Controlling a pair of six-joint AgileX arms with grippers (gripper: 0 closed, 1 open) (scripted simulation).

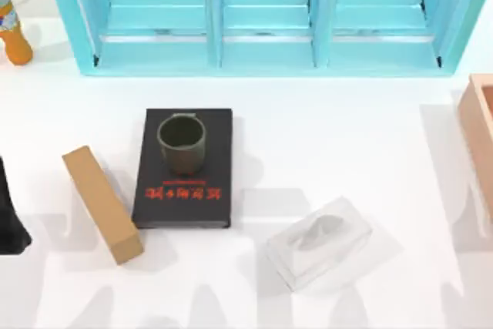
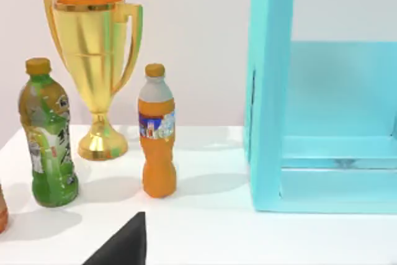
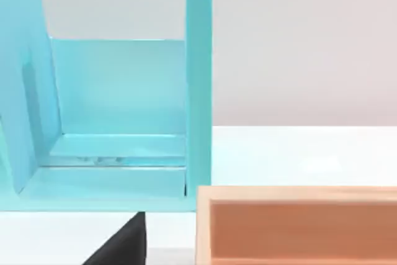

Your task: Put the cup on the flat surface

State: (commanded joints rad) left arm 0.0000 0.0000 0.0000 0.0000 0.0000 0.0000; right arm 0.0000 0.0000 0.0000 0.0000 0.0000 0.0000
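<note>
While the cup (image 1: pixel 182 144) stands upright on the black book (image 1: pixel 183 182), toward the table's left edge and about midway between front and back, neither arm has hold of it. It looks light, rigid and smooth-walled — likely slippery — so I would pinch it across the rim or around the upper wall, mouth up. My left arm (image 1: pixel 11 217) shows as a dark shape at the left edge; whether its fingers, or the right arm's, are apart or together I cannot tell. Nearest the front edge lie a tan block (image 1: pixel 102 204) and a clear tissue box (image 1: pixel 319 241), with bare white flat surface (image 1: pixel 347 144) between and beyond them — ample room. Farther back stands the blue shelf (image 1: pixel 266 17), with an orange bottle (image 1: pixel 13 32) at the far left corner.
</note>
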